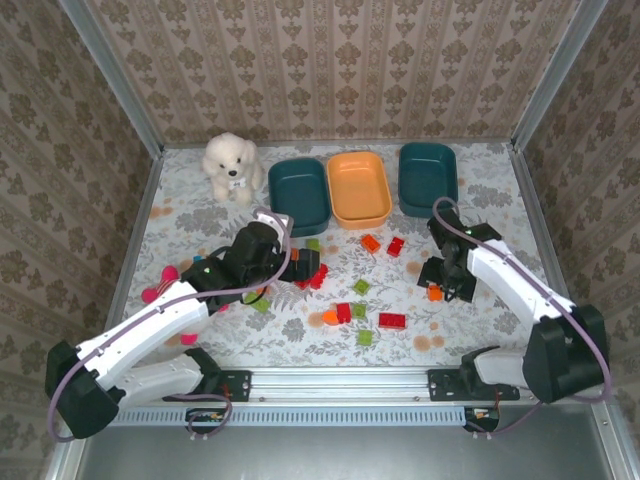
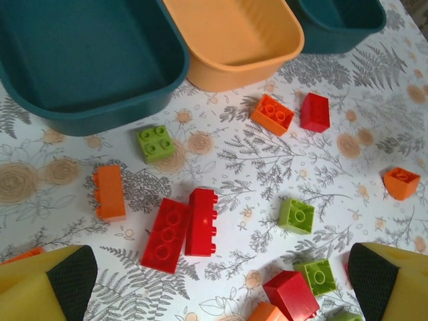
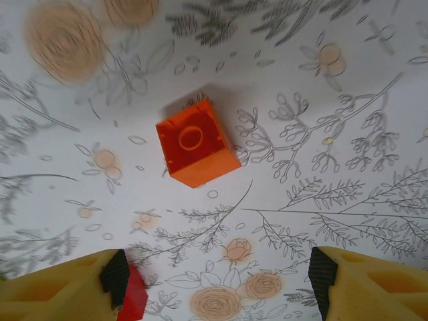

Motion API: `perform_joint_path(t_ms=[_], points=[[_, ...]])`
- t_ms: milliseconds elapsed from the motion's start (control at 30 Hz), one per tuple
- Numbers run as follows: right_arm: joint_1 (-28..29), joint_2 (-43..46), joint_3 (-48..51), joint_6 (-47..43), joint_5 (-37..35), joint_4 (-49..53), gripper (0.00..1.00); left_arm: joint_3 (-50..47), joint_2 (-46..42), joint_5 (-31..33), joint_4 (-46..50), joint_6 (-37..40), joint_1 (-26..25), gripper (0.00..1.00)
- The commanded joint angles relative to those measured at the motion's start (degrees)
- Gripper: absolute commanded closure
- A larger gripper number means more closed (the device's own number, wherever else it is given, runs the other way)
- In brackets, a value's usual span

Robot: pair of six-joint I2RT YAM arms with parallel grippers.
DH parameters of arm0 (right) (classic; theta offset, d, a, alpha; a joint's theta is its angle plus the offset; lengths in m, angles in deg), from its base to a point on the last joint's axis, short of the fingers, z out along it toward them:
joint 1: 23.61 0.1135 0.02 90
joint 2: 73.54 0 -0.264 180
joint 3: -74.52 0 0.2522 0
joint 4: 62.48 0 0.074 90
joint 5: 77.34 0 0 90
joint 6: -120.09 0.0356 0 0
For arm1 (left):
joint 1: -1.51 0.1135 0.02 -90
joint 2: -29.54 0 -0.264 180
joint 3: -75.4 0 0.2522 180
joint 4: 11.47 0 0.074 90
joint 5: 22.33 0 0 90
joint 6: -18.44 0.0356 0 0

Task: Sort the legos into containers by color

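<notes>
The table (image 1: pixel 190 225) is covered with a white cloth printed with grey ferns and pale orange flowers. Along its far side a left teal bin (image 1: pixel 300 195), an orange bin (image 1: pixel 359 190) and a right teal bin (image 1: pixel 427 178) are set side by side. A white plush dog (image 1: pixel 232 165) is seated at the far left. Red, orange and lime legos (image 1: pixel 392 320) are scattered across the middle. An orange brick (image 1: pixel 371 243) is found just beside a red brick (image 1: pixel 396 246), near the orange bin. A lone orange brick (image 1: pixel 434 293) is seen further right. A pink doll (image 1: pixel 158 290) is laid at the left side.
</notes>
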Motion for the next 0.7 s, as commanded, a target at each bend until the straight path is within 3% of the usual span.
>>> perform_joint_path(t_ms=[0,400,667], points=[[0.94,-3.56,-0.85,-4.42,0.93,-0.74,0.25,-0.37,-0.16,-1.64,-0.18,-0.54,-0.86,0.00],[0.57,-20.54,-8.15,-11.33,-2.96,-1.27,0.26,-0.01,0.38,-0.74,-0.65,-1.33,-1.07,0.00],[0.09,-25.38,-10.12,-15.12,-0.08,-1.80,0.38,0.03,0.87,-1.83,-2.05,-1.72,-1.09,0.00]])
